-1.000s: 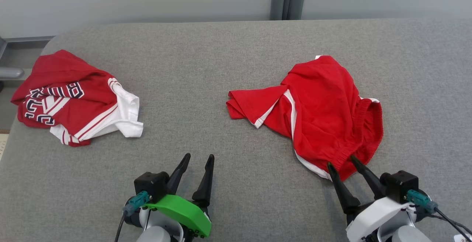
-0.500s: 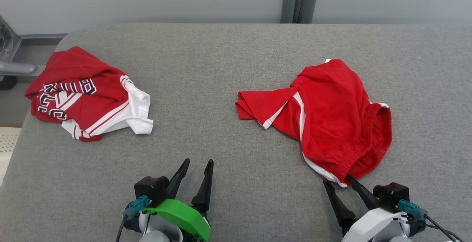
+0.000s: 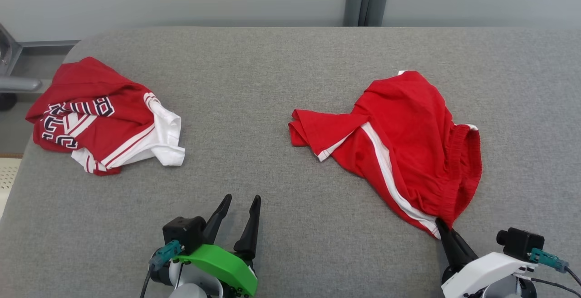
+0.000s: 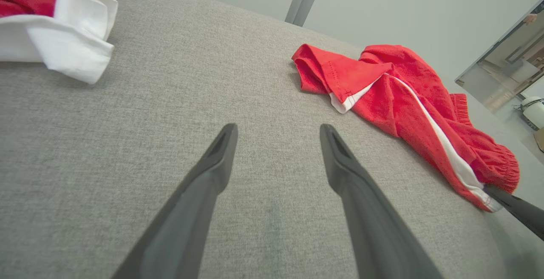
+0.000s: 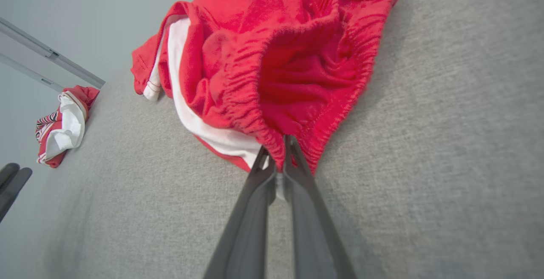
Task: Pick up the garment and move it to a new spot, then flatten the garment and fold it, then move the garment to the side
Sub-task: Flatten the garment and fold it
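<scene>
Surface: grey cloth-covered counter (image 3: 272, 84) with rounded far corners and a pale wall behind.
Garment: red shorts (image 3: 408, 143) with a white side stripe, crumpled on the right half of the counter. Waistband is toward the robot, one leg flopped out to the left.
Neighbour: red-and-white jersey (image 3: 91, 111) with lettering, bunched at the far left edge, well apart from the shorts.
Behind: grey posts (image 3: 365, 2) past the counter's back edge.
Between the garments: bare counter, with the left end effector at its near side.
Right end effector (image 3: 439, 221): fingers pinched together on the near corner of the elastic waistband, beside the white stripe. Its wrist view shows red hem squeezed between the tips.
Left end effector (image 3: 242, 198): fingers spread, holding nothing, low over bare counter.
Change: half a second ago the right fingers stood apart, straddling the waistband edge; now they are clamped. The shorts' near corner is drawn toward the robot and more of the stripe shows. Left end effector is in the same pose. The jersey's slight shift in view is the camera's.
</scene>
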